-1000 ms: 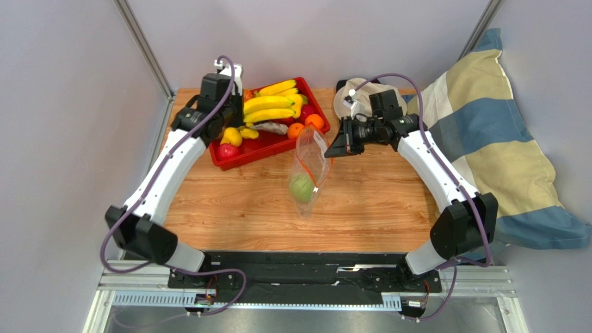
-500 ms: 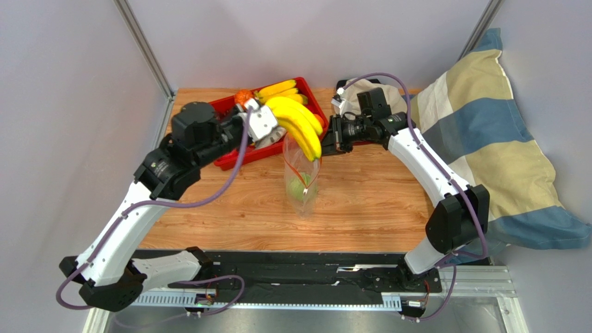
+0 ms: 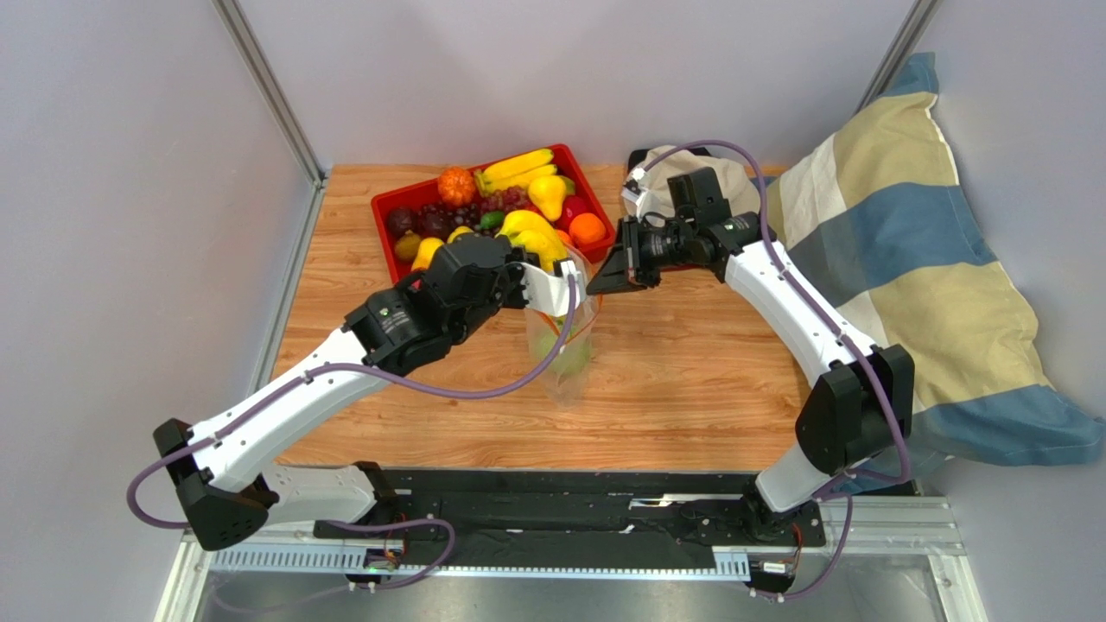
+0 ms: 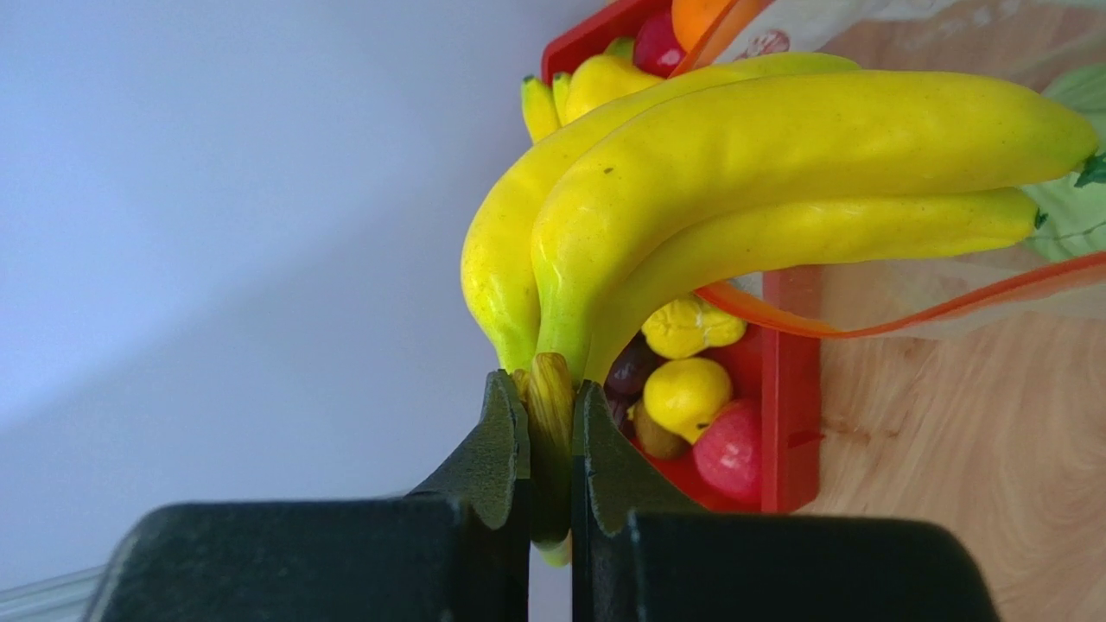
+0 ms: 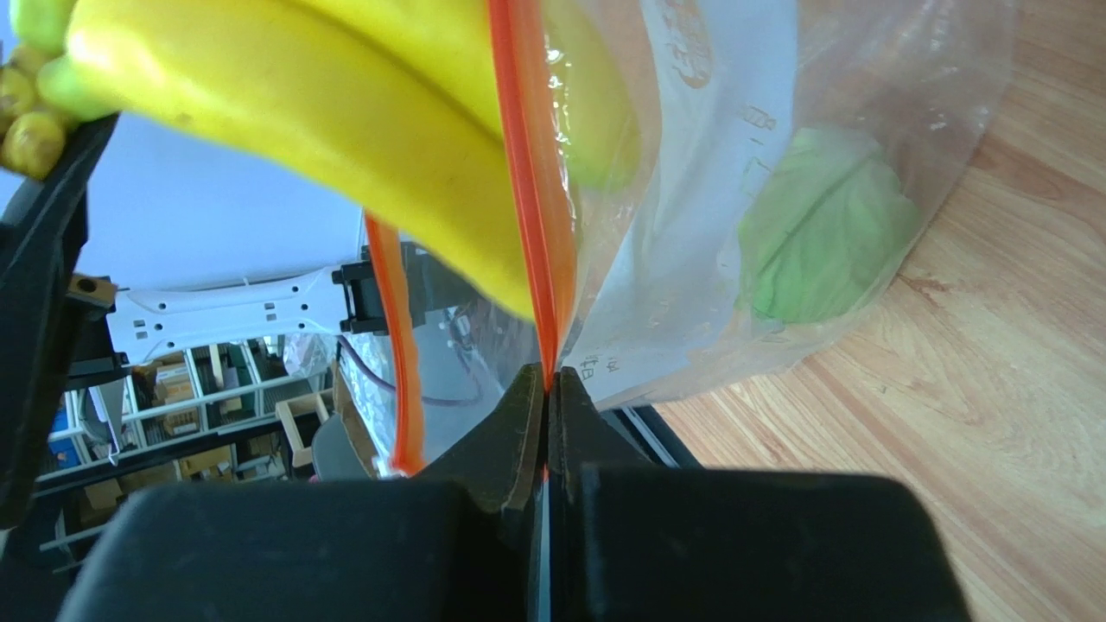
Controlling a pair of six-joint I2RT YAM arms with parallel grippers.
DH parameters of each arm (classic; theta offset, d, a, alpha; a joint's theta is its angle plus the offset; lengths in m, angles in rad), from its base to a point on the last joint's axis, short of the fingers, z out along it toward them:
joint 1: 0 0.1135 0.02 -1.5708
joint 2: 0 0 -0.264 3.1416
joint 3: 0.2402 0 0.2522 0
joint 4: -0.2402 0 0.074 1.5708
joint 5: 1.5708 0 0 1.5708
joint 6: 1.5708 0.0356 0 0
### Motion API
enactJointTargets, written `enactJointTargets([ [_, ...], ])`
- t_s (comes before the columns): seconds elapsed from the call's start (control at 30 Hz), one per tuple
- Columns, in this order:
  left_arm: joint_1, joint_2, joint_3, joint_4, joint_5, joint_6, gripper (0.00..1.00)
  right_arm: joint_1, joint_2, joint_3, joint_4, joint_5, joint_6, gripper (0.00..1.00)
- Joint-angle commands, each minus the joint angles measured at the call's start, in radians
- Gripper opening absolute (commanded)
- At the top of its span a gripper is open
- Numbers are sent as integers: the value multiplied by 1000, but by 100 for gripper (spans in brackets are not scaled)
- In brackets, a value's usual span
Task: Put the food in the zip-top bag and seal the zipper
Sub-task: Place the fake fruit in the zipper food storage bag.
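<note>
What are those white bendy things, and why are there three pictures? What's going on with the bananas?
The white bendy things are two robot arms, bolted to the near edge of a wooden table. One picture looks down from above and behind them. The other two come from small cameras on each arm's wrist, so you see each pinching tool up close. The left tool pinches the stem of a bunch of yellow bananas and holds them at the mouth of a clear bag. The right tool pinches the bag's orange-red zipper edge, holding the mouth open. A green cabbage is already inside. A red tray of toy fruit sits at the back of the table, and a striped pillow lies off to the right.
</note>
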Motion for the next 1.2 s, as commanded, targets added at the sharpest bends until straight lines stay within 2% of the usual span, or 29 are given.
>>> enactJointTargets([
  [0.0,-10,1,-7,80,-148,104,0,9,-29,9,35,-23,49,0],
  [0.17,-52,71,-4,154,-257,154,0,16,-1,9,107,-64,152,0],
  [0.27,-87,119,-50,266,-335,190,0,16,25,9,145,-87,215,0],
  [0.4,-112,161,-140,540,-406,236,0,15,50,20,150,-78,226,0],
  [0.7,-148,234,-134,530,-449,137,0,-36,76,-9,165,-80,292,0],
  [0.8,-168,243,-125,480,-450,74,2,-56,82,-26,176,-95,315,0],
  [0.83,-170,247,-119,450,-447,12,4,-59,82,-35,193,-112,321,0],
  [0.9,-174,257,-81,328,-427,-53,24,-68,88,-35,200,-124,329,0],
  [0.97,-178,256,-58,276,-400,-121,41,-76,93,-35,203,-135,329,0],
  [1.0,-178,251,-49,221,-369,-142,45,-79,94,-35,203,-138,329,0],
  [1.03,-179,230,-39,190,-346,-185,55,-83,94,-37,203,-144,326,0],
  [1.1,-179,202,-7,106,-282,-228,63,-89,93,-43,207,-153,321,0],
  [1.13,-179,169,7,75,-253,-274,70,-91,90,-46,205,-161,313,0],
  [1.17,-178,150,28,23,-223,-291,70,-92,88,-55,207,-166,309,0],
])
